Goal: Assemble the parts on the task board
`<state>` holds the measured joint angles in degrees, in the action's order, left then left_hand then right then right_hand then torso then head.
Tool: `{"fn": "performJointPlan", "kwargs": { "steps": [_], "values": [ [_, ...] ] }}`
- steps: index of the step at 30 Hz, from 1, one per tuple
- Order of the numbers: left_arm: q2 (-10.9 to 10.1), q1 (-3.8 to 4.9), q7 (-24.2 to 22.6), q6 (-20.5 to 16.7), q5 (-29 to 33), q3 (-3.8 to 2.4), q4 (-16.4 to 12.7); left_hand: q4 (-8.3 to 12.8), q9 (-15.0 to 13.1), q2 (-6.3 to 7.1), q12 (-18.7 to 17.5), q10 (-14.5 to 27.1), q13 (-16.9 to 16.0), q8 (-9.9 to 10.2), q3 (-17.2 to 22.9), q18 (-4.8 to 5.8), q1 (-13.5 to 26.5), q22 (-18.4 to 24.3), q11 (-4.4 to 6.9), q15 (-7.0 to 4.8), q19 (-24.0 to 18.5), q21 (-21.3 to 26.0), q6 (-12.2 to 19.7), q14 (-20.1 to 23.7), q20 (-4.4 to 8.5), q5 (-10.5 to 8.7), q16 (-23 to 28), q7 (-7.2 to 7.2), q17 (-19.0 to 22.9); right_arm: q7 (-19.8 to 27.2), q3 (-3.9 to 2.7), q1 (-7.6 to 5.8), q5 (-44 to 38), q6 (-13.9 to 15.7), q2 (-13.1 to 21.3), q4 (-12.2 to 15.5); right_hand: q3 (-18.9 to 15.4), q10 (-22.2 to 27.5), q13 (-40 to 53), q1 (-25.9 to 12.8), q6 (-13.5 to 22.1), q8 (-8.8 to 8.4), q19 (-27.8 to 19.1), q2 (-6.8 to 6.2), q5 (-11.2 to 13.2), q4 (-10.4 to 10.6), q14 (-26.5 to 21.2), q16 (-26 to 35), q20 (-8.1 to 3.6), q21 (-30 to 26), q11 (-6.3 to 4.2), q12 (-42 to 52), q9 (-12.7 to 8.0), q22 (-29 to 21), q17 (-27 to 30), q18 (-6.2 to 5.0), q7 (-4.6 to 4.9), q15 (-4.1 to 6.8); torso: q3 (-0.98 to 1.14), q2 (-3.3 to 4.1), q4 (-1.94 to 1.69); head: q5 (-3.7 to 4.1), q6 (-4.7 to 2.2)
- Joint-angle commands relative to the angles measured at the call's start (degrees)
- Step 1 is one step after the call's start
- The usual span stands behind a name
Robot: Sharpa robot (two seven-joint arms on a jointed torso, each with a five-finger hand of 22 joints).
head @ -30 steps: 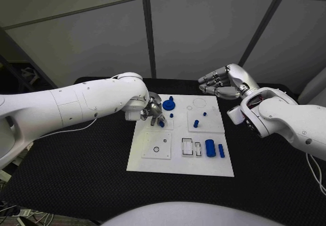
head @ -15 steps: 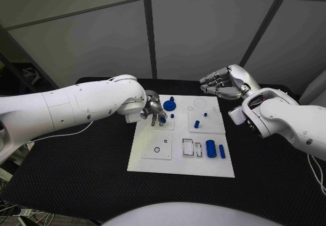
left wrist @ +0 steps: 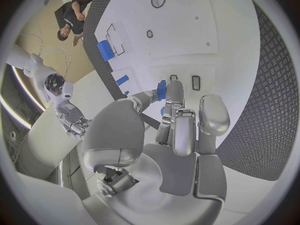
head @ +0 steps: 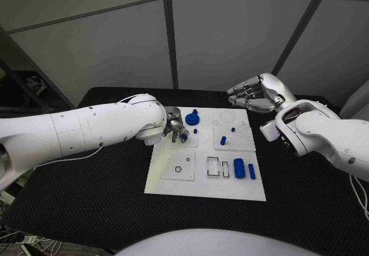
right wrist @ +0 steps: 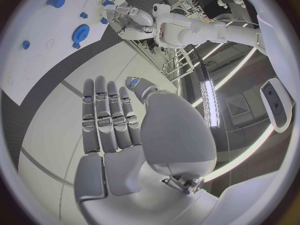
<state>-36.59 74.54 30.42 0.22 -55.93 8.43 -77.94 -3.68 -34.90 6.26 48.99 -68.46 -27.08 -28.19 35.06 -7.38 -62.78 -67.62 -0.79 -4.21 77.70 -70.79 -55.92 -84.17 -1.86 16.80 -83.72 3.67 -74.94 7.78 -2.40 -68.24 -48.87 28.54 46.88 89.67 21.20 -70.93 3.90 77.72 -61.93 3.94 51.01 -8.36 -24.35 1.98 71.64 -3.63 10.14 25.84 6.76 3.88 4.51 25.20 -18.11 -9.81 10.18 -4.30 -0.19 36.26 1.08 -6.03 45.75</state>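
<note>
Head view: a small blue peg (head: 184, 137) is pinched in the left hand (head: 174, 128) over the white task board (head: 205, 186), presumably for insertion. The right hand (head: 256, 94), empty and loosely curled, is held beyond the far edge.

Smooth white plastic task board (head: 206, 181) on a matt, rough-textured black table (head: 92, 202) mat.
</note>
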Motion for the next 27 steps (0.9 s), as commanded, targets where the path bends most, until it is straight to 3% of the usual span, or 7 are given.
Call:
{"fn": "performJointPlan", "kwargs": {
  "steps": [1, 6, 14, 27],
  "values": [
    [-0.5, -0.27, -0.2, -4.4, -5.1, -0.01, -0.9, 10.0, -0.1, 0.04, 0.4, -2.3, -0.2, -0.3, 10.3, 1.87, 0.8, -0.2, 2.03, -0.41, 0.5, -0.4, 0.1, -3.0, 0.04, 0.38, -0.4, -0.39, -3.1, 0.4, -0.04, -0.09, 0.2, -0.4, 0.0, 0.0, -0.3, 0.3, -0.1, -0.5, 0.0, -0.16, -0.2, 0.00, -0.3, 0.0, -0.3, 0.1, 0.37, -0.3, -0.03, -0.1, -0.1, -0.1, 0.0, -0.43, 0.32, 0.02, -0.02, 0.03, 0.07, -0.03, 0.03],
    [-1.5, -0.84, -0.3, -6.7, -6.6, -0.01, -2.3, 10.2, -0.7, 0.62, 1.2, -3.2, -1.2, -0.8, 11.3, 2.04, 1.3, -0.9, 2.22, -0.59, 1.0, -1.1, -0.1, -3.0, 0.22, 0.85, -0.4, -0.59, -3.2, 0.5, -0.04, -0.09, 0.2, -0.4, 0.1, 0.0, -0.3, 0.3, -0.1, -0.5, 0.1, -0.17, -0.2, 0.02, -0.3, 0.0, -0.3, 0.1, 0.38, -0.4, -0.03, -0.2, -0.1, -0.1, 0.1, -0.43, 0.32, 0.01, -0.04, 0.02, 0.01, -0.02, -0.06],
    [-2.4, -1.49, -0.2, -6.9, -7.3, -0.01, -3.4, 10.2, -0.9, 0.86, 1.5, -3.5, -1.7, -1.0, 11.6, 2.13, 1.4, -1.3, 2.30, -0.66, 1.2, -1.4, -0.2, -3.0, 0.28, 1.00, -0.4, -0.67, -3.2, 0.6, -0.04, -0.08, 0.2, -0.6, 0.1, -0.1, -0.3, 0.3, -0.1, -0.5, 0.1, -0.17, -0.2, 0.02, -0.3, 0.0, -0.3, 0.1, 0.38, -0.4, -0.03, -0.2, -0.1, -0.1, 0.1, -0.43, 0.32, 0.01, -0.06, 0.10, 0.08, -0.11, 0.00],
    [-1.8, -2.20, -0.2, -6.5, -9.3, -0.01, -3.0, 10.3, -1.1, 1.12, 1.9, -3.8, -2.3, -1.1, 12.0, 2.20, 1.7, -1.6, 2.37, -0.73, 1.4, -1.7, -0.3, -3.0, 0.36, 1.22, -0.4, -0.74, -3.2, 0.7, -0.04, -0.08, 0.1, -0.8, 0.2, 0.0, -0.3, 0.4, -0.1, -0.4, 0.1, -0.17, -0.2, 0.09, -0.3, 0.0, -0.4, 0.1, 0.40, -0.4, -0.02, -0.2, -0.1, -0.1, 0.2, -0.45, 0.32, 0.01, -0.03, 0.12, 0.18, 0.03, 0.09]
  ]
}}
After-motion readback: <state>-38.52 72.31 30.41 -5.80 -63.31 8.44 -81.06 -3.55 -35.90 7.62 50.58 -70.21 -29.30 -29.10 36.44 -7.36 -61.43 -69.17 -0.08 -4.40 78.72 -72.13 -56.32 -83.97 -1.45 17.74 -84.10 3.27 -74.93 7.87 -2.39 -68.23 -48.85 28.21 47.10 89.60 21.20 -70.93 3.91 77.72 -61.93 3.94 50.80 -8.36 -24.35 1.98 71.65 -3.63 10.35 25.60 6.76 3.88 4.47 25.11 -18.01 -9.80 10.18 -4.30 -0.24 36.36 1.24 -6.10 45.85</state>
